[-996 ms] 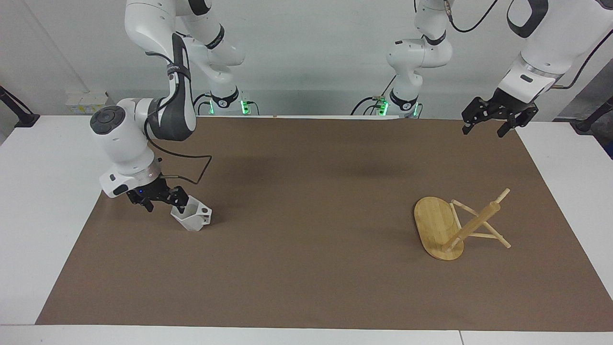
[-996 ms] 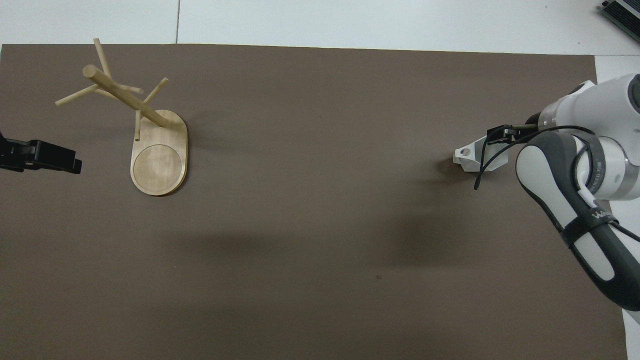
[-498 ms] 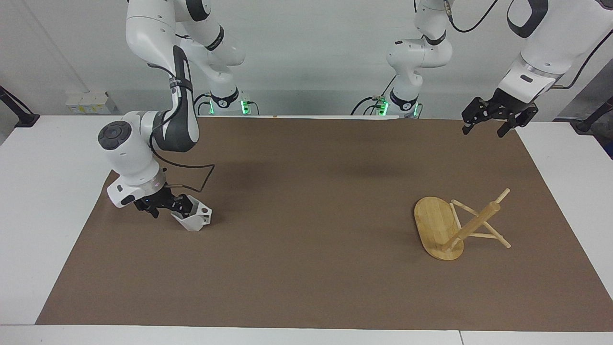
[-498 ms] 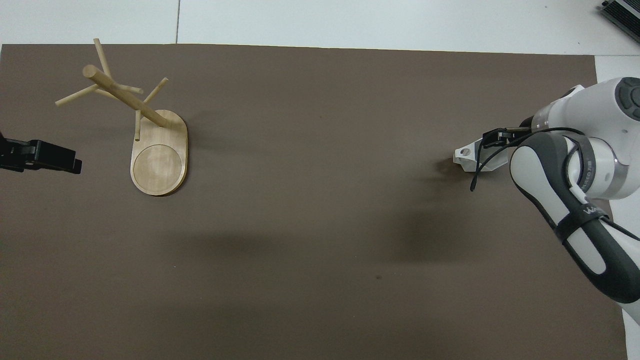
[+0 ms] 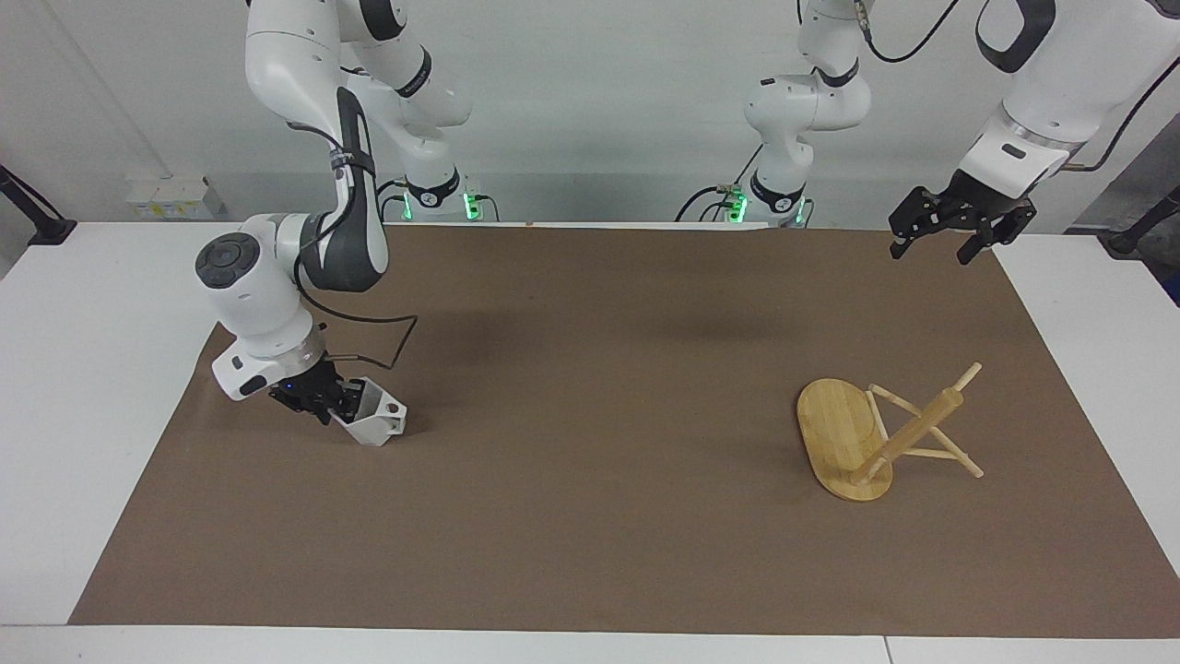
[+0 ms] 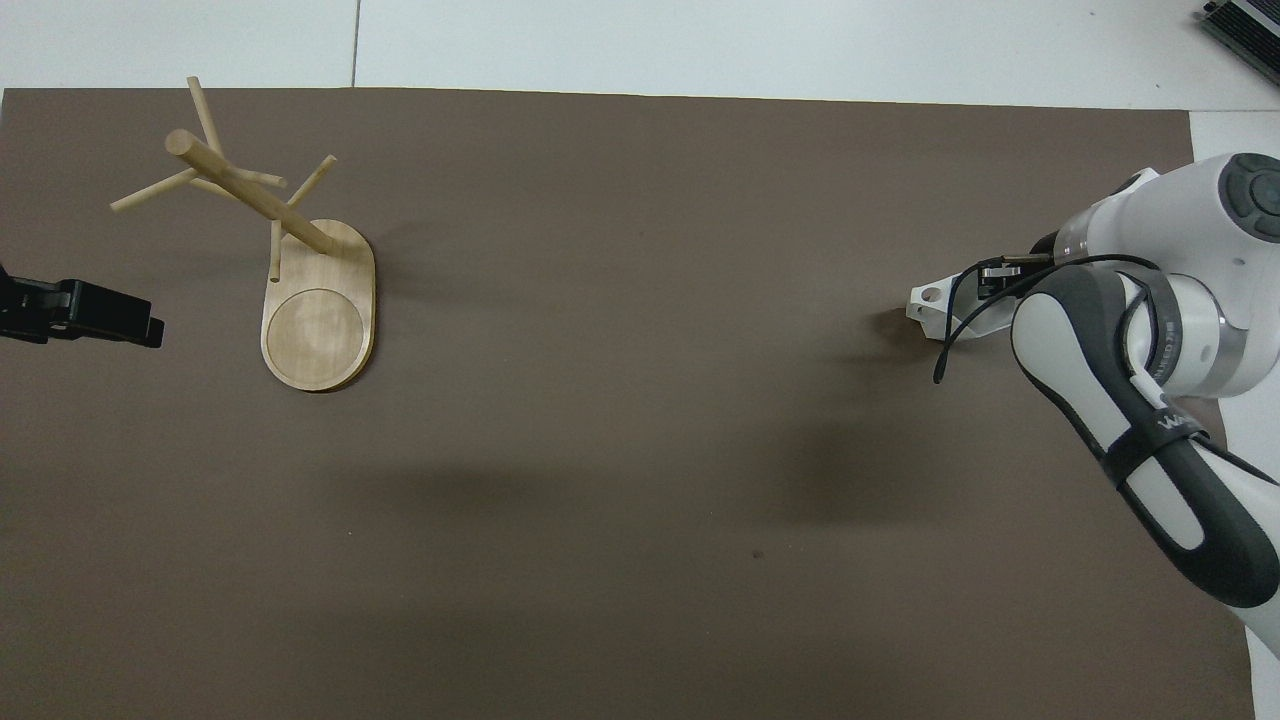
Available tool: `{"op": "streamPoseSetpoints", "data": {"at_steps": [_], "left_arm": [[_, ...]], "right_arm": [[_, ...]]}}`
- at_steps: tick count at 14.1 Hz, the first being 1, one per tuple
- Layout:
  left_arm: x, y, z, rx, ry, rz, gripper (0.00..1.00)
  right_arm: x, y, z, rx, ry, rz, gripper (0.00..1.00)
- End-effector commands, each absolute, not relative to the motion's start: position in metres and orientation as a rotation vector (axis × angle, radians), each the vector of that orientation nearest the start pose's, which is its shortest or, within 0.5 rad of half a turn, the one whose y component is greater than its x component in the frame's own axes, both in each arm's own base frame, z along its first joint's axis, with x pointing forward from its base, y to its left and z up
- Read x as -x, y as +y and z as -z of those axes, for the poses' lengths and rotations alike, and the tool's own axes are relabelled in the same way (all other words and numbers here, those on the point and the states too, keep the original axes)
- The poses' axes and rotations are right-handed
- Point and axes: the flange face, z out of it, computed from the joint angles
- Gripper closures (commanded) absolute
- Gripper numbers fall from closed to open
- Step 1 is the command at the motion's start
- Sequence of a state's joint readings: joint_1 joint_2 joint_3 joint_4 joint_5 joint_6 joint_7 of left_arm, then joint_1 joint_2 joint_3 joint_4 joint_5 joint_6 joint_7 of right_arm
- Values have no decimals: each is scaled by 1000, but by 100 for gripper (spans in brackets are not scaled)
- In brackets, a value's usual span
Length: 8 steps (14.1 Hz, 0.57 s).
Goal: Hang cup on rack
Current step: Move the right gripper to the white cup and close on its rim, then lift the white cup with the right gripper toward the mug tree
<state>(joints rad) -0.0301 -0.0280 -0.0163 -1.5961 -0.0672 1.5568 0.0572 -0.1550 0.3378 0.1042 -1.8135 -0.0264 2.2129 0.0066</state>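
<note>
Facing view, cup: the cup [image 5: 373, 420] sits tilted on the brown mat at the right arm's end of the table [image 5: 92, 369], its handle with the round hole pointing away from the pincer.
Facing view, right pincer: the right pincer [image 5: 339, 403] is down at the cup's rim, fingers drawn in on the wall, one inside and one outside as far as I can judge.
Facing view, left pincer: the left pincer [image 5: 933, 242] waits spread, in the air over the mat's corner at the left arm's end.
Facing view, rack: the rack [image 5: 885, 433] stands well apart from the cup, near the left arm's end.
Facing view, handling: the cup is probably light, rigid, smooth and chippable; the rim wall is a fair hold and leaves the handle hole free for a peg.
Facing view, change: a second ago the right pincer was spread around the rim; now it is pinched in, and the arm has shifted slightly.
Overhead view, cup: the cup [image 6: 945, 310] is half hidden by the right arm; only its handle end shows.
Overhead view, change: the rack [image 6: 300, 270] and left pincer [image 6: 150, 330] are unmoved.
</note>
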Motion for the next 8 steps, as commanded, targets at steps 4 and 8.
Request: {"op": "streamPoseSetpoints", "data": {"at_steps": [4, 8], "left_arm": [[-540, -31, -628, 3188, 151, -32, 0], [-540, -31, -628, 3188, 151, -32, 0]], "right_arm": [[-641, -38, -372, 3121, 65, 112, 100], [-648, -39, -402, 3123, 63, 95, 100]]}}
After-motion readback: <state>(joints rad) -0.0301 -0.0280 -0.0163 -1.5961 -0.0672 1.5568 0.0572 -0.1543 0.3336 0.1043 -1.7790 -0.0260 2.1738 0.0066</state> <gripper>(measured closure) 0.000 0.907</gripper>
